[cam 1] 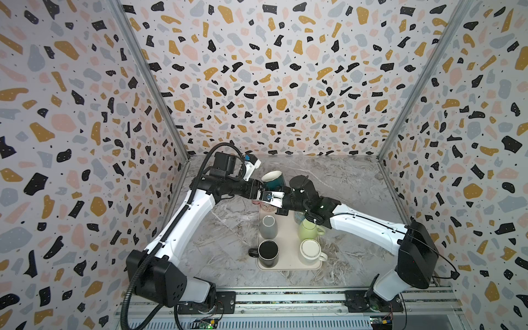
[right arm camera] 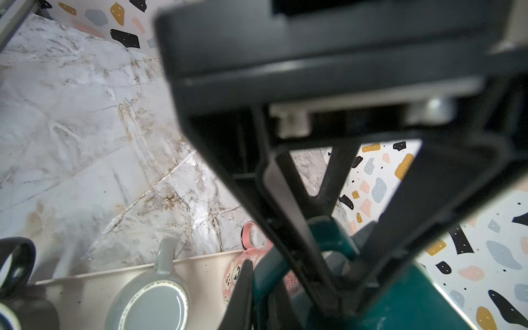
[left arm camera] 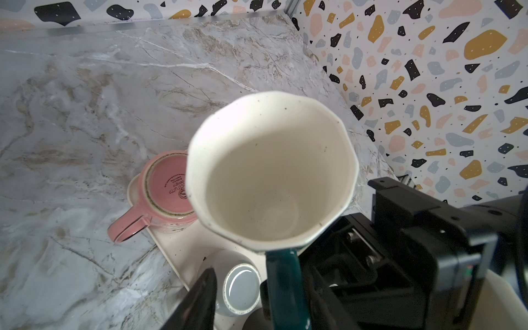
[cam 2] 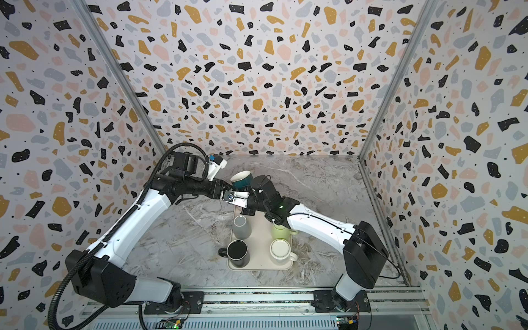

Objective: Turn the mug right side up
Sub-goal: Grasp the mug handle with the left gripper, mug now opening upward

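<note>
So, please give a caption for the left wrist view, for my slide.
Teal mug held in the air, mouth toward camera; pink mug upside down on tray.

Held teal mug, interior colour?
The mug is off-white inside with faint dark specks, clearest in the left wrist view.

teal mug (cam 1: pixel 273 180): handle and base hidden behind my left gripper (cam 1: pixel 261 191) and right gripper (cam 1: pixel 275 189), both top views.
pink mug (cam 1: pixel 264 207): tray's (cam 1: pixel 288 253) far left corner, mostly under my right gripper.
far right corner mug (cam 1: pixel 299 219): a sliver under my right arm (cam 1: pixel 357 223).
</note>
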Available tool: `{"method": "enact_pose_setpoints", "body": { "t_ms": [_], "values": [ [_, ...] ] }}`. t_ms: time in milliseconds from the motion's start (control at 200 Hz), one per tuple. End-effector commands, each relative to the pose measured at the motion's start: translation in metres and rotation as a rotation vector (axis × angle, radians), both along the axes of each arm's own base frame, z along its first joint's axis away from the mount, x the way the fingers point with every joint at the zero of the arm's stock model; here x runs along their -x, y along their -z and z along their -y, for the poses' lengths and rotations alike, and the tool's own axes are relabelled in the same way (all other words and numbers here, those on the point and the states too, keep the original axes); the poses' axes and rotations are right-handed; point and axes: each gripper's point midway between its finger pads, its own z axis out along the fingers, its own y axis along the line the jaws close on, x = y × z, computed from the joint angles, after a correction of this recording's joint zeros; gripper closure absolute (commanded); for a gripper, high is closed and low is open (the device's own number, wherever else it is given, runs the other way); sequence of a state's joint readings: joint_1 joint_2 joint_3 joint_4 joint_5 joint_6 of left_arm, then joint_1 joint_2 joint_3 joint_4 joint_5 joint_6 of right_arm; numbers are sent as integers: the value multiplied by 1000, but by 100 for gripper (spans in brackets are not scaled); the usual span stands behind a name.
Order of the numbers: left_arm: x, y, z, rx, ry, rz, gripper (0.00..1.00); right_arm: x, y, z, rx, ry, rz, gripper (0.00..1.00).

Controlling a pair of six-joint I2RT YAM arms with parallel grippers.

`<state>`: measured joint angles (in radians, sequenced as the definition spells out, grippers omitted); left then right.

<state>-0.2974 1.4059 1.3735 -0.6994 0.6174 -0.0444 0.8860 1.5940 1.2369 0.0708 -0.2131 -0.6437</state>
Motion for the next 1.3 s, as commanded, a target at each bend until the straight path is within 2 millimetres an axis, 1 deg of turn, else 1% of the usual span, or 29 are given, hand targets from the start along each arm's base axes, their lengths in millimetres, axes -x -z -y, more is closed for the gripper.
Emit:
{"method": "enact_pose_setpoints", "body": {
  "t_ms": [0,170,315,496,526,681,841,886,956,1041,1096,1186,1296],
  "values": [
    [-1,-4,-1,-11,-3,3,55,-3,-55,-2,-101,4,133,100],
    [1,0,-1,-12,1,-6,63,-3,-54,-3,-95,3,145,100],
    [2,4,-1,-14,4,-20,74,-4,-54,-2,-92,5,155,100],
    [4,7,0,-12,10,-31,95,-5,-55,-2,-93,7,161,100],
    [4,8,0,-12,7,-37,100,-5,-54,-2,-93,8,163,100],
    [4,9,1,-7,11,-42,100,-6,-55,0,-97,19,172,100],
    [1,2,0,-1,-5,-7,100,-10,-56,3,-101,48,182,100],
    [0,0,0,3,-10,2,100,-11,-57,4,-104,58,186,91],
    [-2,-4,1,12,-14,17,100,-12,-56,6,-103,71,191,89],
    [-4,-7,1,18,-19,29,100,-13,-56,8,-100,81,193,80],
    [-6,-8,1,22,-25,35,100,-14,-55,8,-96,86,194,79],
    [-9,-11,2,32,-32,44,100,-15,-54,9,-92,94,197,74],
    [-13,-17,3,47,-41,68,100,-17,-54,11,-86,106,202,74]
  ]
}}
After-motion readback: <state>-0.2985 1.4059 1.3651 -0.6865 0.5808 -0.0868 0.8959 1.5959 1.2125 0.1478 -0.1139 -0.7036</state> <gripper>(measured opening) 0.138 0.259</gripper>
